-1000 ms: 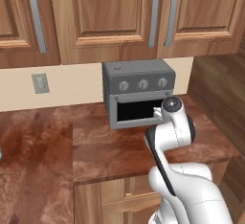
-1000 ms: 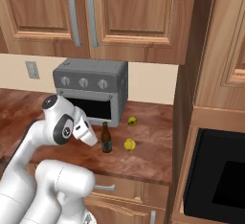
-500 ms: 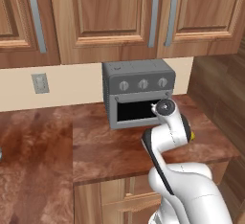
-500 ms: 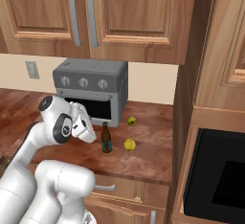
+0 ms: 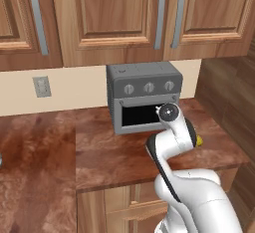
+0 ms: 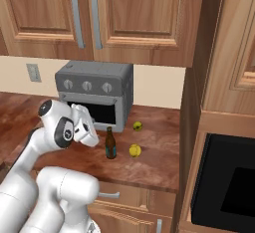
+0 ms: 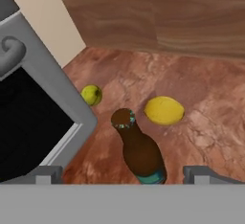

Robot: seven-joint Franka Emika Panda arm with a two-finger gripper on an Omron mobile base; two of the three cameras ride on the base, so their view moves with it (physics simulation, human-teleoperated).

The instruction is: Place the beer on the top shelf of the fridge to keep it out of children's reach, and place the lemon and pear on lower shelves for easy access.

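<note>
Gripper [image 7: 122, 173] spread wide above upright beer [image 7: 139, 153] beside toaster oven [image 6: 94, 95]; glass, slick, breakable, best clamped mid-body.

Arm rises from the base, elbow bent, forearm reaching forward over the front part of the counter [image 6: 154, 152]. Wrist angled downward. Gripper [image 7: 122, 173] jaws spread fully wide, nothing between them; in the hand view one fingertip [image 7: 47, 174] sits at each lower side.
</note>
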